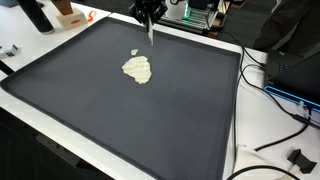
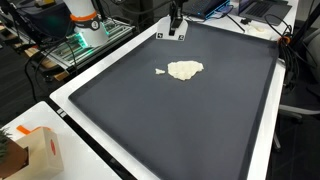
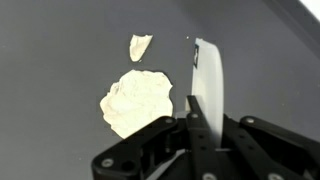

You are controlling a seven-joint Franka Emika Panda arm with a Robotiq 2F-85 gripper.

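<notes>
My gripper [image 1: 149, 18] hangs over the far edge of a large dark mat [image 1: 180, 120], shut on a thin white flat blade [image 3: 208, 80] that points down toward the mat. A cream, dough-like patch [image 1: 138, 69] lies on the mat a little in front of the blade tip, with a small separate scrap [image 3: 140, 46] beside it. In the wrist view the black fingers [image 3: 193, 118] clamp the blade's lower end, and the patch [image 3: 137, 100] sits to the left of it. In an exterior view the gripper [image 2: 174, 20] stands beyond the patch [image 2: 185, 70], apart from it.
The mat lies on a white table [image 2: 70, 105]. An orange and white box [image 2: 38, 150] stands off one corner. Black cables [image 1: 285, 100] trail along one side. Equipment and a black object [image 1: 35, 15] crowd the far edge.
</notes>
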